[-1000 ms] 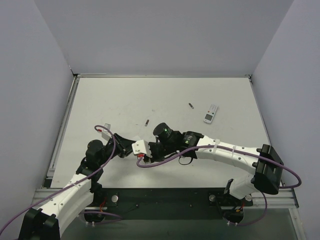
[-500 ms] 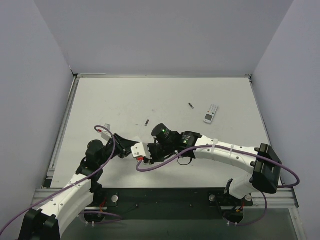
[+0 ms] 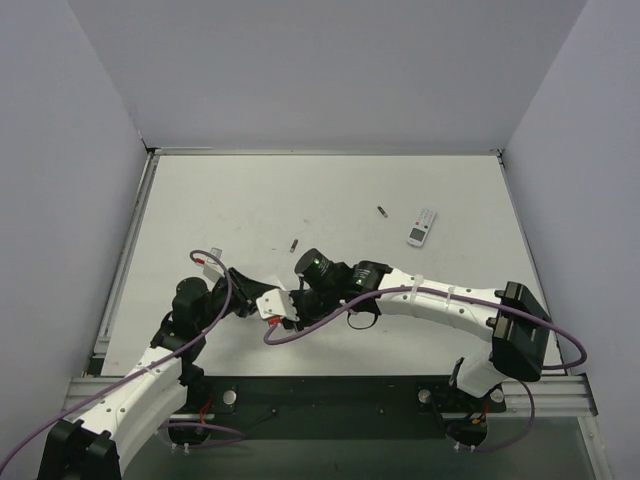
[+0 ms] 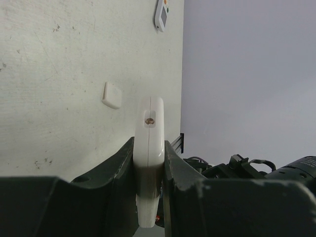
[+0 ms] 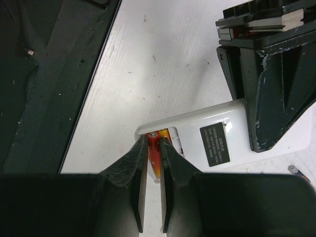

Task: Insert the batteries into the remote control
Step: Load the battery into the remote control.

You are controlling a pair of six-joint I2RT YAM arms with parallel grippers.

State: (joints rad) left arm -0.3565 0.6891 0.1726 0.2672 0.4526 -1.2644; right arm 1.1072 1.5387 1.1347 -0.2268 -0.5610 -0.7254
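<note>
My left gripper (image 4: 149,148) is shut on the remote control (image 4: 149,123) and holds it on edge above the table. In the right wrist view the remote's white back with a black label (image 5: 216,145) faces the camera, its battery bay open at the near end. My right gripper (image 5: 154,143) is shut on a red battery (image 5: 154,157), whose tip is at the bay's end. Something orange-yellow (image 5: 174,132) lies in the bay beside it; I cannot tell what it is. In the top view both grippers meet at the remote (image 3: 272,303), the right gripper (image 3: 293,314) just right of it.
A white-faced remote (image 3: 422,227) lies at the back right. Two dark cylinders (image 3: 382,211) (image 3: 294,245) lie on the table behind the arms. A small white square piece (image 4: 112,95) lies on the table in the left wrist view. A small cylinder's end (image 5: 296,171) shows near the right wrist.
The right arm has reached further left, while the remote and the left gripper have stayed about where they were. Both grips are unchanged.
</note>
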